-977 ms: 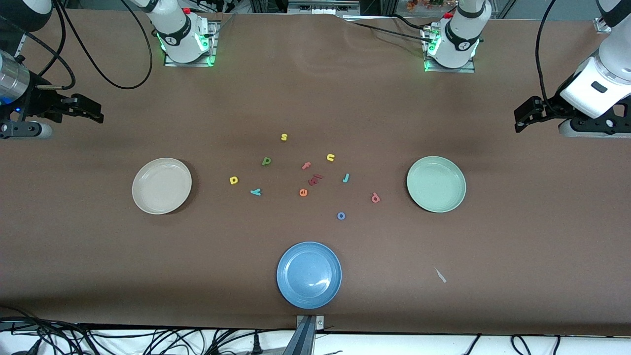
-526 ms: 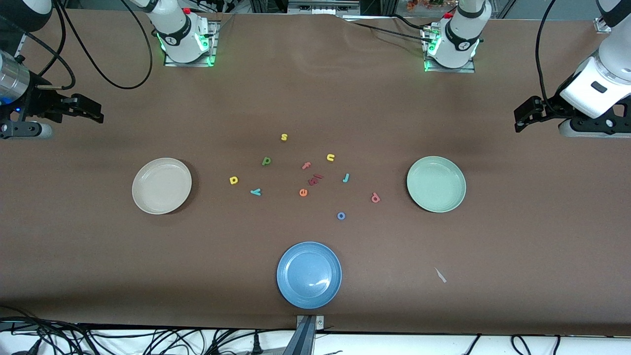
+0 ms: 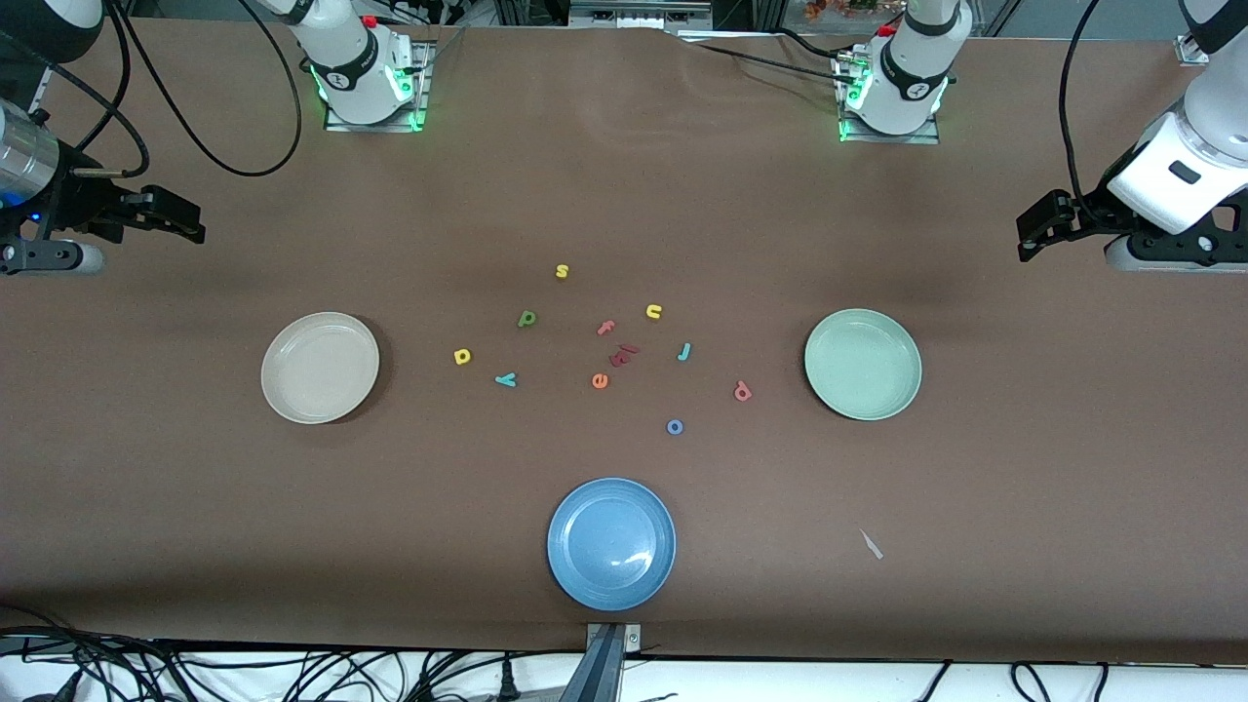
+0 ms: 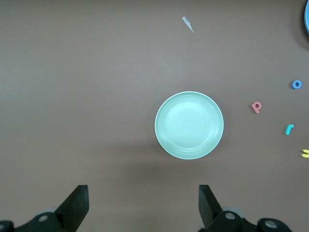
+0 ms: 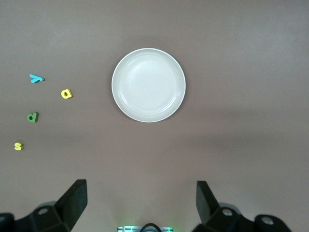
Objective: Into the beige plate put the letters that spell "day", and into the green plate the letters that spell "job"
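The beige plate [image 3: 320, 368] [image 5: 148, 84] lies toward the right arm's end, the green plate [image 3: 863, 364] [image 4: 189, 124] toward the left arm's end. Both are bare. Between them on the table lie the yellow d [image 3: 462, 357], green a [image 3: 526, 318] and teal y [image 3: 505, 379], closer to the beige plate. The teal r [image 3: 684, 352], blue o [image 3: 675, 426] and salmon b [image 3: 743, 392] lie closer to the green plate. My right gripper [image 3: 195, 222] [image 5: 140, 205] and left gripper [image 3: 1026, 234] [image 4: 143, 208] hang open and hold nothing, each over its own end of the table.
A blue plate [image 3: 611, 543] sits nearest the front camera. Among the letters lie a yellow s [image 3: 562, 271], yellow u [image 3: 653, 312], pink f [image 3: 606, 328], orange e [image 3: 600, 380] and dark red pieces [image 3: 624, 354]. A small white scrap [image 3: 871, 544] lies beside the blue plate.
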`<action>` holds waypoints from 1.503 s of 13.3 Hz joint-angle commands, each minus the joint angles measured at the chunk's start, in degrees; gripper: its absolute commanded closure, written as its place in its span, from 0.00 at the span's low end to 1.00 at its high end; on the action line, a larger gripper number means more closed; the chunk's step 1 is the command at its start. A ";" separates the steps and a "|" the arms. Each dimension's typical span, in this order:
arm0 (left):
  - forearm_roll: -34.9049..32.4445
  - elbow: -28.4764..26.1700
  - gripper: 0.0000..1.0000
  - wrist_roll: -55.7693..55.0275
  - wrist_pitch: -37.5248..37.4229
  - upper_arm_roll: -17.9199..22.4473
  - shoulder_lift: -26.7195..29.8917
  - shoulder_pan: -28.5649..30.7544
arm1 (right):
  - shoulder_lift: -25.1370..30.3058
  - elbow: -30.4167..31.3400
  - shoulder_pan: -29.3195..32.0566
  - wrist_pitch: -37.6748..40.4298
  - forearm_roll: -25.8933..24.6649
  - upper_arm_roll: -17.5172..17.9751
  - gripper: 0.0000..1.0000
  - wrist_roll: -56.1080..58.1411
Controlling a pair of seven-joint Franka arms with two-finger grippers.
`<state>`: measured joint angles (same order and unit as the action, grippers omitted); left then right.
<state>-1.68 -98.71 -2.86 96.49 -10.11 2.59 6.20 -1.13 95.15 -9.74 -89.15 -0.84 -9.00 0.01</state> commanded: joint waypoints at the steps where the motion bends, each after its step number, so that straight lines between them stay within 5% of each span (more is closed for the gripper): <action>1: 1.50 0.63 0.00 1.54 -0.78 -0.09 0.22 0.66 | -0.46 -1.19 0.34 1.00 -0.74 0.21 0.00 0.08; 15: 1.59 0.63 0.00 1.54 -0.95 -0.09 0.22 0.65 | -1.85 -0.75 -0.45 1.44 0.04 0.73 0.00 0.25; 20: 1.59 0.63 0.00 1.54 -0.78 -0.09 0.22 0.66 | -3.44 -0.58 -1.85 2.50 0.23 7.05 0.00 -0.89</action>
<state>-1.67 -98.71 -2.86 96.49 -10.11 2.59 6.22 -3.74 95.24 -11.00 -87.06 -0.72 -4.15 -0.12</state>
